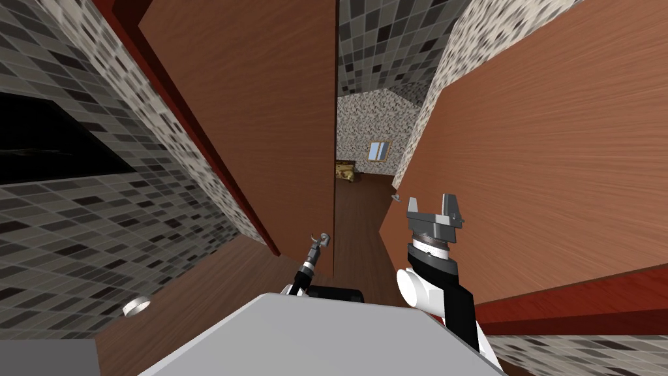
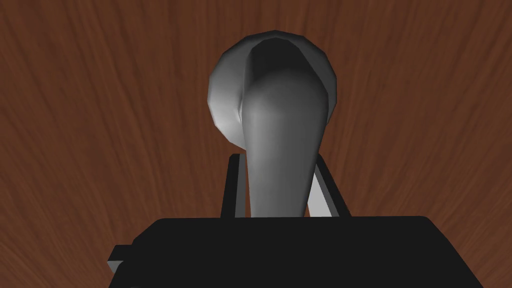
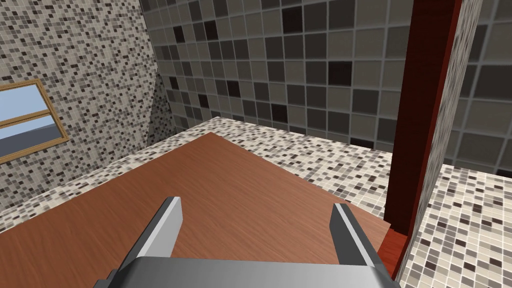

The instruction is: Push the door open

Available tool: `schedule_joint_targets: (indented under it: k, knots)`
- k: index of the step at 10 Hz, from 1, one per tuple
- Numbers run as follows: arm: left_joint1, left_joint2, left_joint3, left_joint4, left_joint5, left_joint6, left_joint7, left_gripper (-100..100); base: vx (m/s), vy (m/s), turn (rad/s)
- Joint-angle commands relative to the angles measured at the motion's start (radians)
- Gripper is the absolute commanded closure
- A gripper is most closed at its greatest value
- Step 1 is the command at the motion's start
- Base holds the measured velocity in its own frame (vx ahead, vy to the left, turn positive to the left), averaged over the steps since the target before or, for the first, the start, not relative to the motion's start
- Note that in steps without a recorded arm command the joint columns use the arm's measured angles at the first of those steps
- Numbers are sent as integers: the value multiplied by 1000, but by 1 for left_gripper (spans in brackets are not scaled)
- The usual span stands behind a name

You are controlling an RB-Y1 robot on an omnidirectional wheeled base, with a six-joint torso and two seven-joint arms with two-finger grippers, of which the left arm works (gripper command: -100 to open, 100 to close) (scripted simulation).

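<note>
The left gripper (image 2: 277, 161) is pinched on a grey, rounded lever handle (image 2: 280, 130), one blade-like finger pressing each side. The lever's long axis runs across the door face from between the fingers to its round grey rose (image 2: 222, 100), which sits flat on the brown wood-grained door (image 1: 261, 117). The door face lies directly ahead of the left hand, so that arm looks best placed to push, driving forward into the panel.

The handle sits close to the door's free vertical edge (image 1: 335, 130). Beyond that edge a narrow gap opens onto a dark wooden floor (image 1: 355, 215), bounded on the other side by a second brown wood panel (image 1: 554, 163).

The right gripper (image 1: 436, 210) hangs just beside that panel, fingers spread and holding nothing.
</note>
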Motion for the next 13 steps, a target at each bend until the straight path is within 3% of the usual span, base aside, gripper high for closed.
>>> schedule_joint_targets:
  k: [1,5,13]
  knots:
    - [4,1,-1,1,0,-2,0,100,0,0,0]
    - [-4,7,16,4,6,1,-5,100,67,-20,15]
    - [-26,22,105,28,41,1,-31,100,175,-93,53]
